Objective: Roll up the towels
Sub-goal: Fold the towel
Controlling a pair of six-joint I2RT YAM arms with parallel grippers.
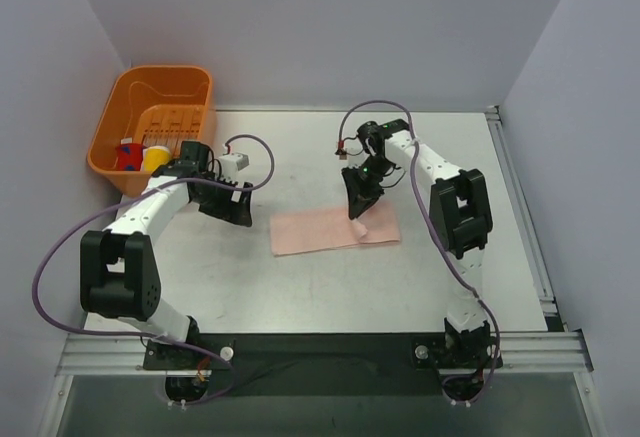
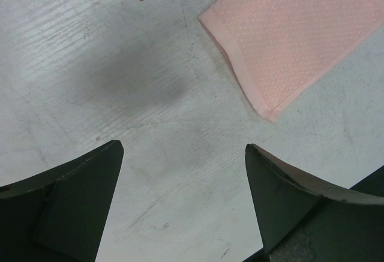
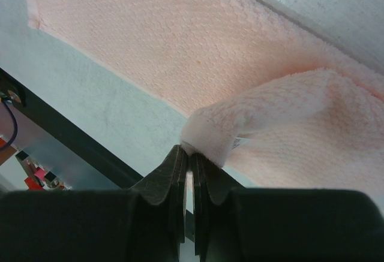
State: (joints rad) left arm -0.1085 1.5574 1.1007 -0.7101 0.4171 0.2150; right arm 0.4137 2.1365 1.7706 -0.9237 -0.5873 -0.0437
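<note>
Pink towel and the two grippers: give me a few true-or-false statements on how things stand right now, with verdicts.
1. The right gripper is shut on a raised fold of the pink towel. True.
2. The left gripper is clamped on the towel's edge. False: its jaws stand open over the bare table, and the towel's corner lies ahead of them, untouched.
3. The towel is already rolled into a tube. False: most of it lies flat, with only the pinched part turned up.
4. The orange basket stands at the table's far left corner, apart from the towel. True.
</note>
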